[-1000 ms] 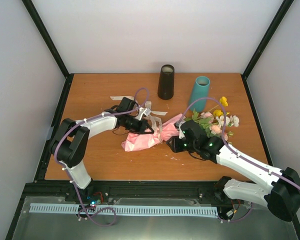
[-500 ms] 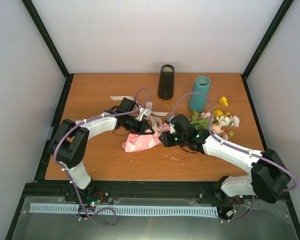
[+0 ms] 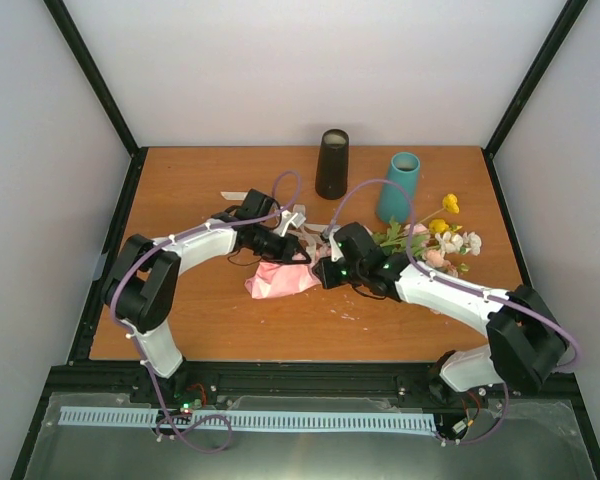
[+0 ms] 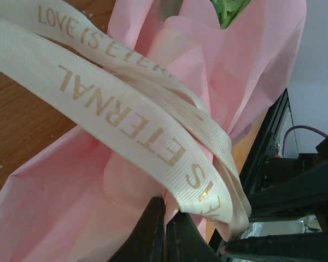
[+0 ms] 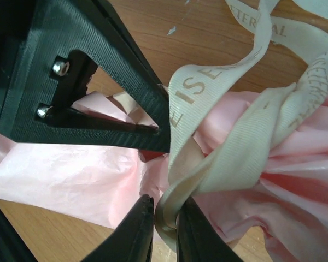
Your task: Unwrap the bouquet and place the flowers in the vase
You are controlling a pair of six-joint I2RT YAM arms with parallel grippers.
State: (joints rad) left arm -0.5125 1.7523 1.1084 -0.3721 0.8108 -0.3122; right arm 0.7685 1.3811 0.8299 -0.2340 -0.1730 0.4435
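1. On the brown wooden table [image 3: 200,320] lie one bouquet of flowers [image 3: 438,240] with green stems and one crinkled pink paper sheet [image 3: 280,282] around its stem end.
2. One beige ribbon [image 4: 126,120], woven and printed in gold with "LOVE IS ETERNAL", is looped around the gathered paper. One pale loose strip [image 3: 242,196] lies flat on the wood, well apart from the bunch, toward the back left.
3. Two upright vessels stand at the back of the table. One is a dark cylinder [image 3: 332,163], the other a teal vase [image 3: 398,187], and neither holds any stems.
4. There are two arms, each with one gripper.
5. The left gripper [image 4: 165,218] has its fingers pressed together with no gap, and they pinch a fold of the pink paper right at their tips.
6. The right gripper [image 5: 168,204] has its fingers drawn in to a narrow slot. One strand of the beige ribbon runs between them and touches both.
7. The two grippers meet at the same knot, the left one's black finger just beside the right one's.
8. The bouquet lies on its side, with the paper end under the grippers and spreading to the left. The blooms point right, near the foot of the teal vase, and one yellow bloom [image 3: 448,203] is farthest out.
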